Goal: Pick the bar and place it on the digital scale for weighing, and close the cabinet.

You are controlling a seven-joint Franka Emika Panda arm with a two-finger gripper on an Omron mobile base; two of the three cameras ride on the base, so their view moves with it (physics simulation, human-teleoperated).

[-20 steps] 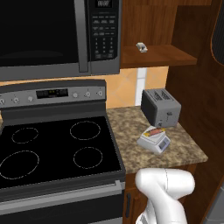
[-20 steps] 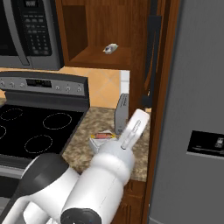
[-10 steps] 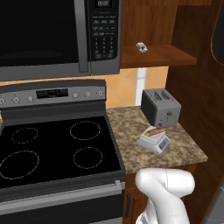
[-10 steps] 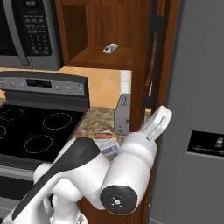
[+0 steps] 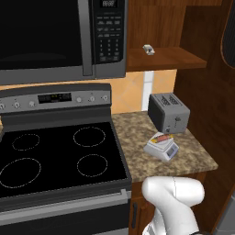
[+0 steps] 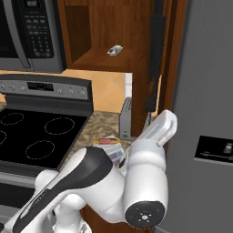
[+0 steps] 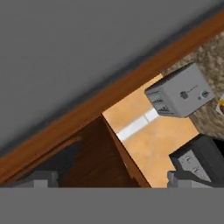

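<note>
The orange-red bar [image 5: 163, 137] lies flat on top of the light-grey digital scale [image 5: 161, 149], on the counter in front of the toaster. In the right base view the bar [image 6: 108, 141] and scale [image 6: 113, 154] peek out beside my arm. The cabinet door [image 5: 215, 105] stands swung open at the right, and its dark bar handle [image 6: 157, 50] shows edge-on. My gripper [image 7: 111, 179] is open with nothing between its fingertips [image 7: 41, 179]. It points at the wooden door and the tiled wall beside the toaster [image 7: 179, 92].
A grey toaster [image 5: 169, 112] stands at the back of the granite counter [image 5: 137, 156]. A tiny white-grey object [image 5: 148, 49] sits on the open cabinet shelf. The black microwave [image 5: 55, 36] hangs over the stove [image 5: 59, 156]. A grey fridge [image 6: 205, 113] fills the right side.
My arm has swung up and to the right, away from the scale toward the open door. The bar stays on the scale and the door has swung slightly toward closed.
</note>
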